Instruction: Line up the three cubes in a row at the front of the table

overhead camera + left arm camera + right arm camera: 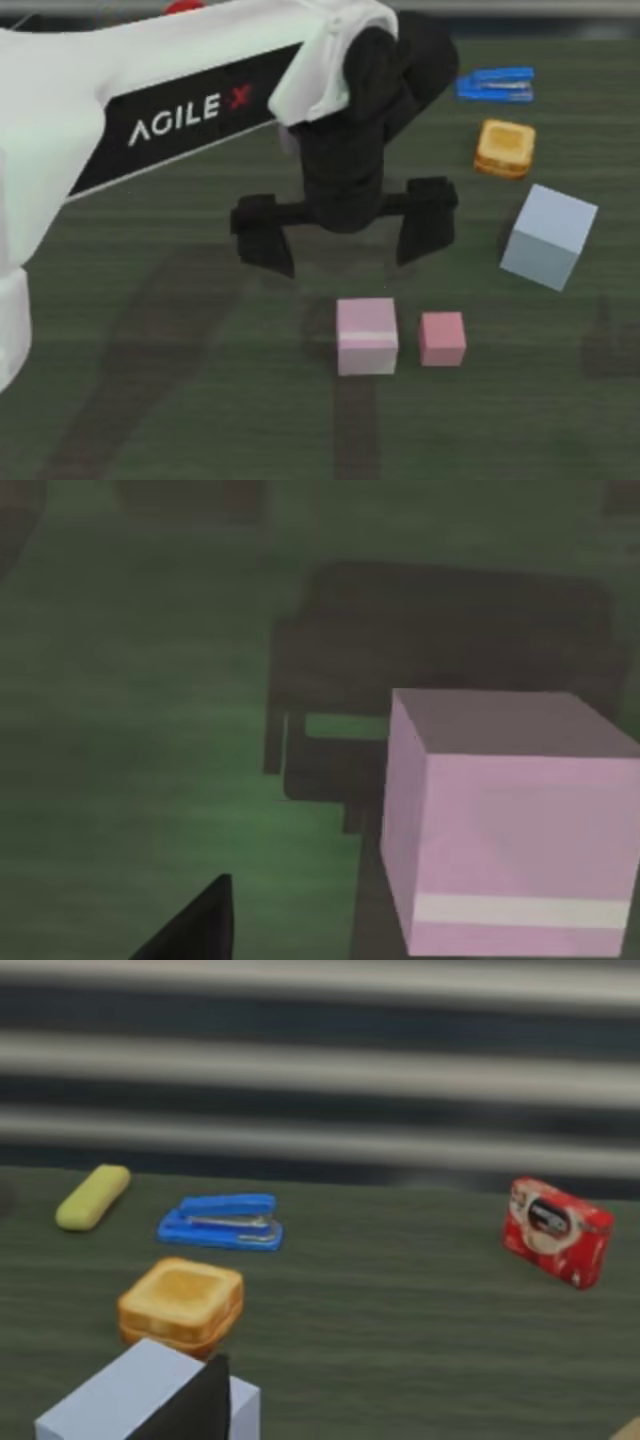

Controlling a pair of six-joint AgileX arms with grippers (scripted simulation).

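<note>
Two of the three cubes sit side by side near the front middle of the dark green table (200,420): the pale pink-white cube (367,336) and, to its right, the small bright pink cube (442,338). The large blue-grey cube (549,236) lies turned, farther back on the right. My left gripper (348,238) hangs open above the table just behind the pale pink-white cube, holding nothing. In the left wrist view that cube (510,820) fills the corner beside one dark fingertip (190,935). My right gripper (195,1405) shows only as a dark piece in front of the blue-grey cube (100,1400).
An orange-brown toast block (504,148) and a blue stapler (496,85) lie behind the blue-grey cube. The right wrist view also shows a yellow bar (92,1197) and a red packet (556,1230) near the table's back edge.
</note>
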